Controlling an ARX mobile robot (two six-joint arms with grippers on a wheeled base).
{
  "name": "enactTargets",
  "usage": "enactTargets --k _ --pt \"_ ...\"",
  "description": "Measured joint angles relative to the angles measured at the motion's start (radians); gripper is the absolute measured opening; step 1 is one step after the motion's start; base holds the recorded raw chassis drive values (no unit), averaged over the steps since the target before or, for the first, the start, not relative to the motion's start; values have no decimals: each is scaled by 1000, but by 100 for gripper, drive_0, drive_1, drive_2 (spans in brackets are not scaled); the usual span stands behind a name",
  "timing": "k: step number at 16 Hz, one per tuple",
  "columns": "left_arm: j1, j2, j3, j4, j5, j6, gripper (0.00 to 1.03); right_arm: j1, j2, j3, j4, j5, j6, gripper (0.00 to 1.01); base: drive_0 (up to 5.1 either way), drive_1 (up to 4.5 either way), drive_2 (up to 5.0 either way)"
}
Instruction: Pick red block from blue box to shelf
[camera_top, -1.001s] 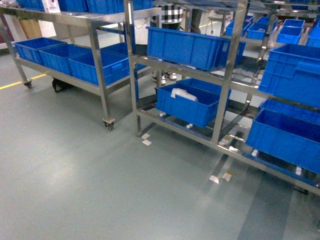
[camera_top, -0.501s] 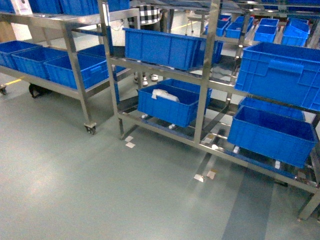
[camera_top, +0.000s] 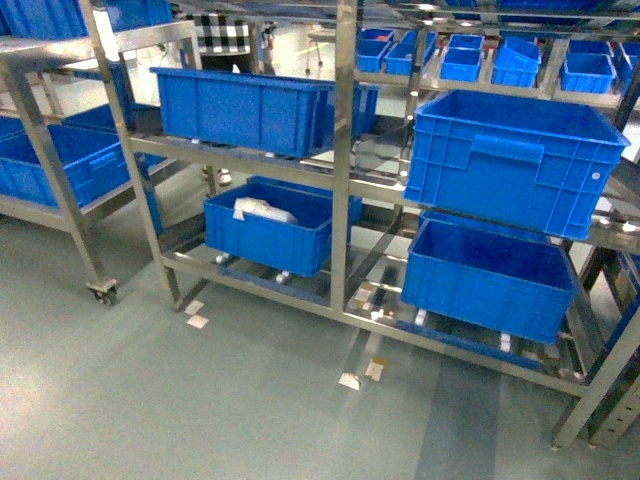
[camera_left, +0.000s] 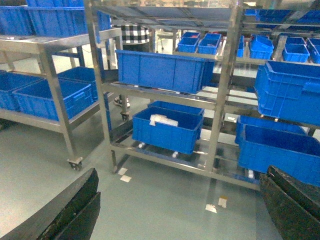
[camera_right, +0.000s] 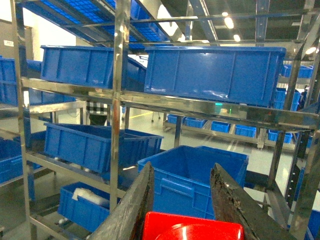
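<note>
1. Right wrist view: the right gripper (camera_right: 182, 210) has its two dark fingers closed on the red block (camera_right: 192, 232), at the bottom edge of the picture.
2. Past the block stands the shelf (camera_right: 118, 100) of shiny steel, with bright blue crates (camera_right: 215, 70) on its levels.
3. Left wrist view: the left gripper (camera_left: 182, 212) has its fingers spread wide and holds nothing.
4. Head view: a low crate (camera_top: 270, 230) on the shelf holds a white bag (camera_top: 262, 210). White scraps (camera_top: 350, 381) lie on the grey floor (camera_top: 200, 410).

red block (camera_right: 192, 232), blue crates (camera_top: 515, 160), silver shelf (camera_top: 345, 150).
</note>
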Motion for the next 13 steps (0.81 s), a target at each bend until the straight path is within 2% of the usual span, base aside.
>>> enactTargets --k 13 --pt "0 0 0 2 3 0 98 0 0 0 1 0 0 28 -149 268 -566"
